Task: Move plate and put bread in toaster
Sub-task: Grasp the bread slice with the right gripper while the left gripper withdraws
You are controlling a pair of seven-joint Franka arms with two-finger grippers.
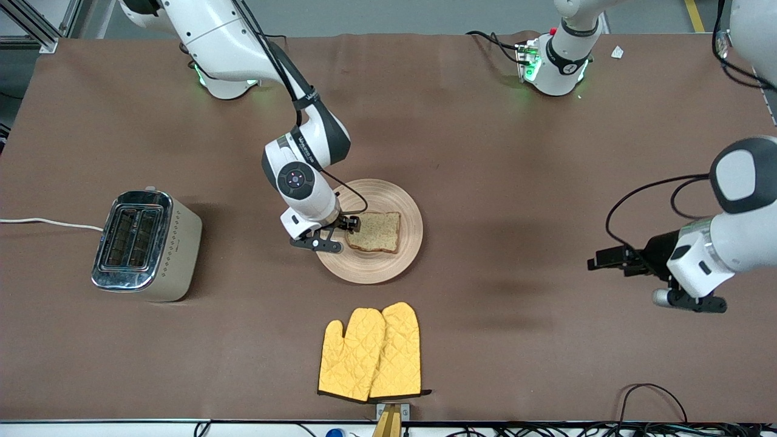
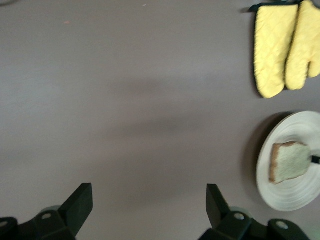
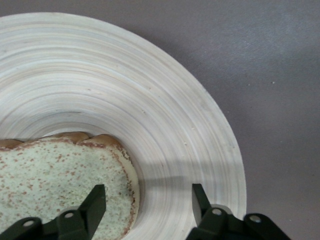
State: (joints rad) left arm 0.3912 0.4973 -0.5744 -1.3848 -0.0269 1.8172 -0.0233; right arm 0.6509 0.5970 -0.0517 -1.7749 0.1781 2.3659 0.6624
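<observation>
Jaws: right gripper [image 3: 145, 202] open astride bread [image 3: 60, 185] edge, apparently, on plate [image 3: 165, 100]; left gripper [image 2: 150, 202] wide, idle.

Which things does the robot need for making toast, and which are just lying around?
Needed:
- round light-beige wooden plate
- brown speckled bread slice on that plate, right gripper open at its edge
- boxy chrome-topped beige toaster, toward the right arm's end

Just lying about:
- pair of yellow quilted oven mitts, nearer the front camera than the plate

A brown table [image 1: 485, 182] carries the toaster [image 1: 145, 246], plate [image 1: 388, 270] and yellow oven mitts [image 1: 371, 352].
</observation>
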